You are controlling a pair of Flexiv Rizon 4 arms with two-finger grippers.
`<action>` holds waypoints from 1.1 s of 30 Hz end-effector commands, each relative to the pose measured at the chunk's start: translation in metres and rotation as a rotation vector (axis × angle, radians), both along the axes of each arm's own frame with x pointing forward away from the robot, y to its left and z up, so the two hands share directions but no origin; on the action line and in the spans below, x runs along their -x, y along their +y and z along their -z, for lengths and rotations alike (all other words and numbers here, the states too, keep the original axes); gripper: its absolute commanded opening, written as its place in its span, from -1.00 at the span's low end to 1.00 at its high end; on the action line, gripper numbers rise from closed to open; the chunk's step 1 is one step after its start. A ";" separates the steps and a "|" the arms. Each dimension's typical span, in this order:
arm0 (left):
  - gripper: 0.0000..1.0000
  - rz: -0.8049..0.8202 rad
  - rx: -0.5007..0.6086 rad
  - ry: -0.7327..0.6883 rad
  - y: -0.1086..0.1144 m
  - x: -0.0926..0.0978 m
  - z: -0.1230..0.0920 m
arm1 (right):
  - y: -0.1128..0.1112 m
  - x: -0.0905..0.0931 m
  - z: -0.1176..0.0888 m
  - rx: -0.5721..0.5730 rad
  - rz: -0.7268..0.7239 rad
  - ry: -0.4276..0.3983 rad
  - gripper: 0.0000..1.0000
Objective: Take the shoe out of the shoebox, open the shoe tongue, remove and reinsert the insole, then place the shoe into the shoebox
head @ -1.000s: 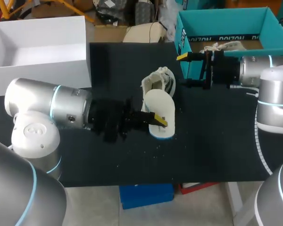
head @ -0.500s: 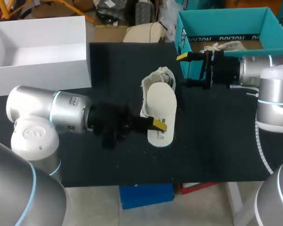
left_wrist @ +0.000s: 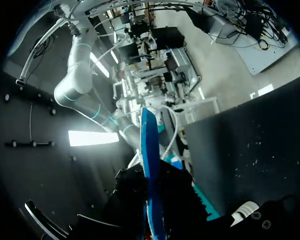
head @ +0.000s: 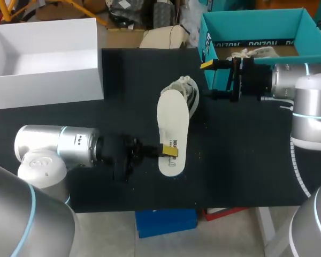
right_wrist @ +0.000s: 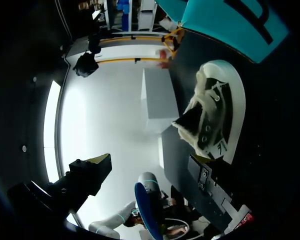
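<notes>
White insole (head: 173, 128) is pinched in left pincer (head: 168, 151); right pincer (head: 207, 80) gapes wide.

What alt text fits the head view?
The left gripper grips a white insole by its near end over the black table, its far end overlapping the shoe. The right gripper hangs open beside the shoe, by the teal shoebox; a white box sits at the far left.
</notes>
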State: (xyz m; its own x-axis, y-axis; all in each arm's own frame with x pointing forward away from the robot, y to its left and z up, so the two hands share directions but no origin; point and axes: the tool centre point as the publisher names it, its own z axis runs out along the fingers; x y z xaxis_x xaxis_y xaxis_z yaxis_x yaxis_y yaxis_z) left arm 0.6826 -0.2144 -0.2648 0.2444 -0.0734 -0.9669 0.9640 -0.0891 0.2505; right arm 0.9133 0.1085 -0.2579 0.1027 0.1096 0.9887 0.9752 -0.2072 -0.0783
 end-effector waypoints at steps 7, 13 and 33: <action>-1.00 0.007 -0.077 0.010 0.008 -0.069 0.017 | 0.001 0.000 0.001 0.001 0.003 0.000 1.00; -1.00 0.017 -0.075 0.015 0.008 -0.102 0.019 | 0.001 0.000 0.001 0.001 0.003 0.000 1.00; -1.00 0.060 -0.075 0.010 -0.005 -0.144 0.022 | 0.001 0.000 0.001 0.001 0.003 0.000 1.00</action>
State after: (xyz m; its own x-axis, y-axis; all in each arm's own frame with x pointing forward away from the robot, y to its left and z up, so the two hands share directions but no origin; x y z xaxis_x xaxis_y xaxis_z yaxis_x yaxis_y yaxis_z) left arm 0.8245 -0.2196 -0.2857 0.2294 -0.0144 -0.9732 0.9605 -0.1585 0.2288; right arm 0.9135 0.1085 -0.2576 0.1033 0.1102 0.9885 0.9751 -0.2074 -0.0787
